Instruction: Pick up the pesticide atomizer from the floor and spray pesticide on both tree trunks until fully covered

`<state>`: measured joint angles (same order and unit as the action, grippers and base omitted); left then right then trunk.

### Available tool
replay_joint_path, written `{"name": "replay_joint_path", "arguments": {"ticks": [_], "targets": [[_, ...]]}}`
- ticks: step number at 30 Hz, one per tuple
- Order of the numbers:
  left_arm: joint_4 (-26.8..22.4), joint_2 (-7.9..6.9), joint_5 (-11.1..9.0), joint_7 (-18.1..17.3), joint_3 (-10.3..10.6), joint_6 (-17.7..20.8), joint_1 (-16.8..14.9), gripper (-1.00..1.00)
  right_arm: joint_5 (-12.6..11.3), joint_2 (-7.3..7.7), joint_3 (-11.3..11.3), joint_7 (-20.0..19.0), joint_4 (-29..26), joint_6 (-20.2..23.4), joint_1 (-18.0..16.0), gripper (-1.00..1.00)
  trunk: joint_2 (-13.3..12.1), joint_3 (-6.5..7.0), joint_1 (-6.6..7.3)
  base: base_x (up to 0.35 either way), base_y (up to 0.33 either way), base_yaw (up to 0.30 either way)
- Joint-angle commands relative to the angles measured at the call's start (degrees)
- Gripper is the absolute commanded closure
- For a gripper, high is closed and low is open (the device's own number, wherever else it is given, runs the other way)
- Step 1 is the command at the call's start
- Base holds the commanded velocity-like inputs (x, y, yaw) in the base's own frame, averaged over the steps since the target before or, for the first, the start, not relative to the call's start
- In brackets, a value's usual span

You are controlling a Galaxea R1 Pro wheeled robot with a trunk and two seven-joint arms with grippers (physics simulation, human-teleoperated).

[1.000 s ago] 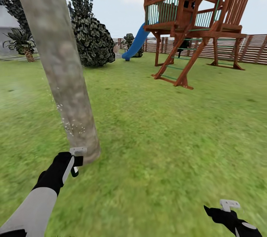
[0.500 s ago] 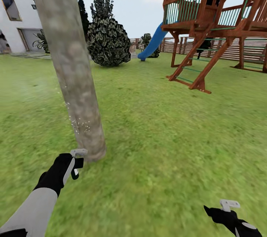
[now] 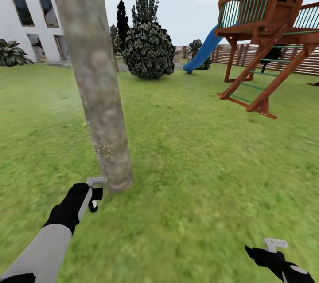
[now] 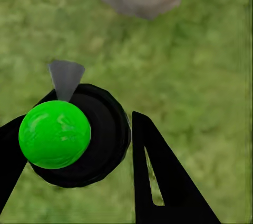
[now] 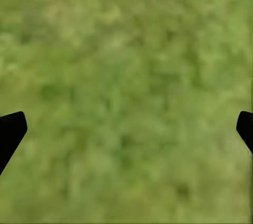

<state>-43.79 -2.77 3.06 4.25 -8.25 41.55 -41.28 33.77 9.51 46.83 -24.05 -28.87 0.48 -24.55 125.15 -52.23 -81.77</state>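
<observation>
Gripping pesticide atomizer [image 4: 74,135], left tool [image 3: 94,193] beside tree trunk [image 3: 95,88]; right tool [image 3: 274,247] spread, open lawn [image 3: 212,167].

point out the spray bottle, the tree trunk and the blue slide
spray bottle [image 4: 55,134], left wrist view, on its green spot
tree trunk [image 3: 95,83], head view, on the middle of the grey-brown column
blue slide [image 3: 202,54], head view, on the middle of the chute

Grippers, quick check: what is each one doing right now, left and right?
Left gripper: closed on the spray bottle, close to the tree trunk.
Right gripper: open, holding nothing, above the grass.
</observation>
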Motion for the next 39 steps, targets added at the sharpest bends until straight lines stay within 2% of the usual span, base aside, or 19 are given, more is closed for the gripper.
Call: {"name": "replay_joint_path", "arguments": {"ticks": [1,8,9,11,12,13,15,16,23,27,28,29,33,35,37,38,39], "targets": [[-0.46,0.3,0.53,-0.02,0.1,-0.81,-0.07,1.0,0.42,0.03,0.46,-0.44,-0.08,0.05,-0.06,-1.0,0.02,-0.06,-0.01,0.211,-0.22,0.241],[-1.8,-0.42,0.67,-0.6,0.0,-1.32,-0.3,1.0,0.42,0.07,0.46,-0.39,-0.07,0.05,-0.06,-1.0,0.02,-0.06,-0.01,0.212,-0.197,0.163],[-2.83,-0.5,0.72,-0.64,-0.01,-0.99,-0.55,1.0,0.42,0.07,0.46,-0.39,-0.07,0.05,-0.06,-1.0,0.02,-0.06,-0.01,0.057,-0.077,0.012],[-5.89,-0.81,0.75,-0.72,-0.01,2.34,-1.46,1.0,0.42,0.07,0.46,-0.39,-0.09,0.05,-0.06,-1.0,0.02,-0.06,-0.01,0.019,-0.026,0.004],[-7.3,-1.17,0.65,-0.96,0.08,6.47,-3.29,1.0,0.42,0.07,0.46,-0.39,-0.08,0.05,-0.06,-1.0,0.02,-0.06,-0.01,0.008,-0.01,0.002],[-8.36,-1.5,0.58,-1.84,0.14,11.78,-6.72,1.0,0.42,0.07,0.46,-0.39,-0.11,0.05,-0.06,-1.0,0.02,-0.06,-0.01,0.003,-0.003,0.001],[-8.8,-1.68,0.76,-3.19,0.28,15.18,-12.98,1.0,0.42,0.07,0.46,-0.39,-0.11,0.05,-0.06,-1.0,0.02,-0.06,-0.01,0.001,-0.001,0.0],[-8.91,-1.65,0.89,-3.36,0.41,15.89,-14.46,1.0,0.42,0.07,0.46,-0.39,-0.12,0.05,-0.06,-1.0,0.02,-0.06,-0.01,0.0,0.0,0.0],[-8.86,-0.9,0.94,-3.54,0.95,15.95,-15.32,1.0,0.56,0.07,0.43,0.45,0.09,0.05,-0.06,-1.0,0.02,-0.06,-0.01,-0.094,0.0,0.0],[-8.88,-1.24,0.7,-3.6,2.23,16.42,-15.96,1.0,0.59,0.0,0.32,1.95,0.19,0.05,-0.06,-1.0,0.02,-0.06,-0.01,-0.178,0.0,0.0],[-8.92,-1.27,0.62,-3.68,2.32,16.54,-17.71,1.0,0.59,-0.01,0.34,2.03,0.19,0.05,-0.06,-1.0,0.02,-0.06,-0.01,-0.022,0.0,0.0],[-8.78,-1.35,0.57,-3.74,2.41,16.64,-21.21,1.0,0.59,-0.02,0.36,2.06,0.21,0.05,-0.06,-1.0,0.02,-0.06,-0.01,-0.007,0.0,0.0],[-8.87,-1.25,0.48,-3.94,2.37,17.26,-26.57,1.0,0.59,-0.01,0.34,2.07,0.22,0.05,-0.06,-1.0,0.02,-0.06,-0.01,-0.002,0.0,0.0],[-8.92,-1.01,0.5,-3.97,2.43,17.32,-26.41,1.0,0.59,-0.02,0.35,2.07,0.22,0.05,-0.06,-1.0,0.02,-0.06,-0.01,0.0,0.0,0.0],[-8.73,-0.99,0.53,-4.08,2.79,17.3,-24.4,1.0,0.59,-0.02,0.3,2.07,0.22,0.06,-0.06,-1.0,0.02,-0.06,-0.01,0.0,0.0,0.0],[-8.81,-1.0,0.54,-5.2,4.11,17.16,-21.99,1.0,0.59,-0.02,0.29,2.07,0.22,0.07,-0.06,-1.0,0.02,-0.06,-0.01,0.0,0.0,0.0],[-8.9,-1.01,0.6,-6.99,5.2,17.0,-20.93,1.0,0.59,-0.02,0.29,2.07,0.22,0.06,-0.06,-1.0,0.02,-0.06,-0.01,0.0,0.0,0.0]]}}
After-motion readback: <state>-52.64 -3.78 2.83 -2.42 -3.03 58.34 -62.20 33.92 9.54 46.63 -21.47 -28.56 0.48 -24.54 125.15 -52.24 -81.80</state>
